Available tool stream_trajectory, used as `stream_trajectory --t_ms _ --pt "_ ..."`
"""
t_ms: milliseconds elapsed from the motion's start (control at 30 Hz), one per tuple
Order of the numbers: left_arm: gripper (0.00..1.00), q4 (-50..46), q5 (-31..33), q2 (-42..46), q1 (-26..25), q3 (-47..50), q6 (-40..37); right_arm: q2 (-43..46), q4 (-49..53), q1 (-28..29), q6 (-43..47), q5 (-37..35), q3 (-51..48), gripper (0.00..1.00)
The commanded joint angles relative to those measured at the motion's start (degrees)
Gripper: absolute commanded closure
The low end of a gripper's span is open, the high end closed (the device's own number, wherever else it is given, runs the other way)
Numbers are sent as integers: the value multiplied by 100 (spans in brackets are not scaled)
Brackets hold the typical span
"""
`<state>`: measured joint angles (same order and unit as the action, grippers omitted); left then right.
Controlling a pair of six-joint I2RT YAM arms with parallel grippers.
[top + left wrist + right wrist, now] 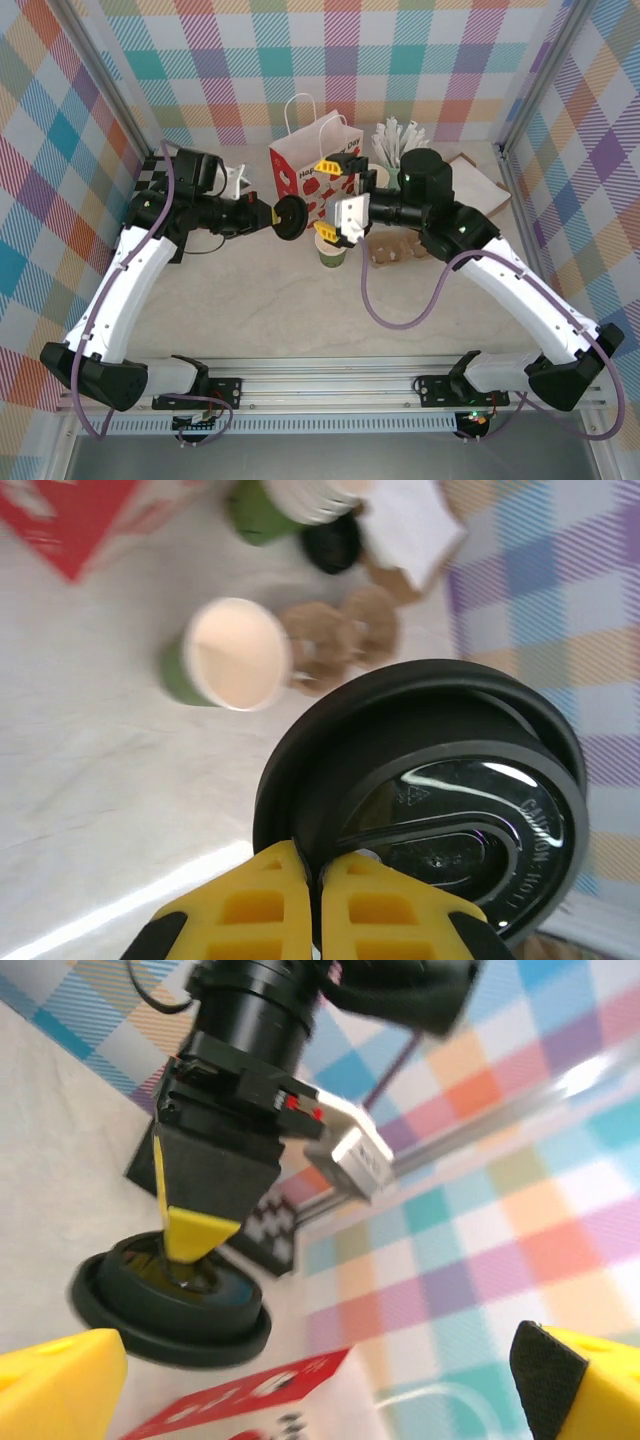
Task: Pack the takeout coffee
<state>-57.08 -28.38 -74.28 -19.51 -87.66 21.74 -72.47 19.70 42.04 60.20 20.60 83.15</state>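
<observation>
Yellow fingers of the left gripper point(318, 905) were pinched shut on the rim of the round black plastic lid point(440, 780), held in the air above the pale table point(250, 320). To its right stood the small dark green paper cup point(332, 250), upright and uncovered, just beside the brown cardboard carrier point(395, 250). The right gripper point(326, 198) hung spread wide and empty, nearer the cup; the lid would need to travel rightward and settle flat on that mouth

Left hand point(279, 215) pinched closed, right hand point(327, 198) spread wide, both arms angled inward.
</observation>
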Motion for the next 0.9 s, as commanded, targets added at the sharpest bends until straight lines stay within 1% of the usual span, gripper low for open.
stream_trajectory --t_ms 0,33,100,133,167,200,267,300,333,400,500,600,733,867 --pt "100 -385 1425 10 -121 132 -31 -37 941 -42 -2518 -841 -234 0" --pt "100 -367 1564 1 -176 195 9 28 547 -63 -3211 -1187 -432 0" --pt "100 -340 1816 -51 -342 286 109 70 -51 -146 -5050 -1822 -773 0" --pt "100 -314 1938 -88 -446 339 185 44 -174 -220 -6011 -2014 -916 0" --pt "100 -260 2027 -125 -555 396 267 6 -201 -269 -6760 -2202 -1047 0" --pt "100 -193 2129 -173 -676 456 350 -70 -109 -319 -7663 -2503 -1183 0" --pt "100 -19 2347 -248 -933 601 545 -248 349 -496 -9383 -2586 -1392 0" --pt "100 85 2456 -296 -1048 673 655 -340 594 -628 -10103 -2440 -1506 0" --pt "100 165 2582 -358 -1173 730 756 -424 699 -756 -10606 -2185 -1649 0" --pt "100 311 2680 -497 -1345 802 886 -470 433 -930 -11088 -1658 -2034 0" --pt "100 514 2623 -774 -1480 813 1015 -488 228 -1020 -11295 -1524 -2376 0" --pt "100 715 2543 -1065 -1568 811 1108 -510 298 -1097 -10991 -1471 -2358 0" --pt "100 642 2721 -1589 -1703 487 1115 -734 308 -1170 -10473 -1045 -2205 1" --pt "100 531 2838 -2044 -1801 101 1115 -853 131 -1186 -10165 -1216 -2212 3"
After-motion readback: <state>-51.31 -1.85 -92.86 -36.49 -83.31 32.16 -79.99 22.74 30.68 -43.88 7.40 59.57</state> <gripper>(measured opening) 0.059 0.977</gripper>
